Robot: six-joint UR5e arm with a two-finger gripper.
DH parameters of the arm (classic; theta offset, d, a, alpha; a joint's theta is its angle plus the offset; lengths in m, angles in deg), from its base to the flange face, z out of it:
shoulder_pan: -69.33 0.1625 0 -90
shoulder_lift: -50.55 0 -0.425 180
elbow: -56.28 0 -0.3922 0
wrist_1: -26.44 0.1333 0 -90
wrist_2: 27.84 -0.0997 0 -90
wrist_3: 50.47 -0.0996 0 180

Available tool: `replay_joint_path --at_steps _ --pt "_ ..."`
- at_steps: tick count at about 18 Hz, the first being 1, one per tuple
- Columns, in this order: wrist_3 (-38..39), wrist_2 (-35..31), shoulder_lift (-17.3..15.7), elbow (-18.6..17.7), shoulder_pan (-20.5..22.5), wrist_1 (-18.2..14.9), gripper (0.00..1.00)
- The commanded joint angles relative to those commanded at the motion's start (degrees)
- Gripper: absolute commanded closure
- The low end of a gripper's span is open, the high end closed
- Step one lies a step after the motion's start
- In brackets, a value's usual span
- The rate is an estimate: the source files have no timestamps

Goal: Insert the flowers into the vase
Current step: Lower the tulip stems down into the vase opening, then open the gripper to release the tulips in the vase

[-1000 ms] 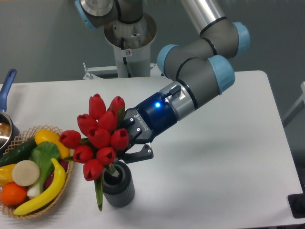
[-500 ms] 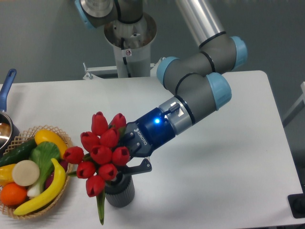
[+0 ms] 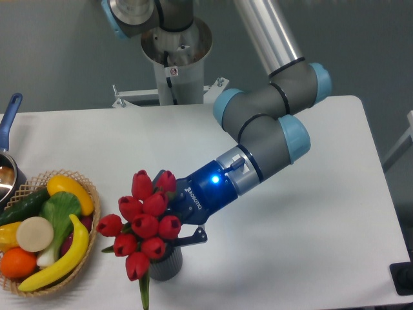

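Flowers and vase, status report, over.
Gripper shut on flowers, fingers mostly hidden behind blooms. Bunch sits over vase, mouth covered; insertion depth unclear. Fruit basket left, not touching.

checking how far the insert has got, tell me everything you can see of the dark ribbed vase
Only a little of the small dark grey vase with vertically ribbed sides shows: its lower body, standing upright on the white table near the front edge, right of the woven fruit basket. Its mouth is hidden behind the bunch of glossy red tulip buds, which sits over it, one green leaf hanging down past its left side. The robot's gripper sits just above it; a dark finger reaches close to the rim, contact unclear.
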Motion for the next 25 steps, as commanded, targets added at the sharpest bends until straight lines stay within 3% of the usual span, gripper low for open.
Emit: replay_joint_path --at_steps 5,14,17,19,22,25 --pt "-3.9 -0.2 0.7 -2.6 0.1 0.0 0.57" --pt "-4.6 -0.6 1.7 -4.3 0.0 0.0 0.54" --pt "-6.1 -0.8 1.9 -4.5 0.0 0.0 0.41" --pt "-6.9 -0.8 2.1 -4.5 0.0 0.0 0.23" --pt "-7.0 -0.9 2.2 -4.2 0.0 0.0 0.12" --pt "-7.1 -1.0 2.2 -4.5 0.1 0.0 0.07"
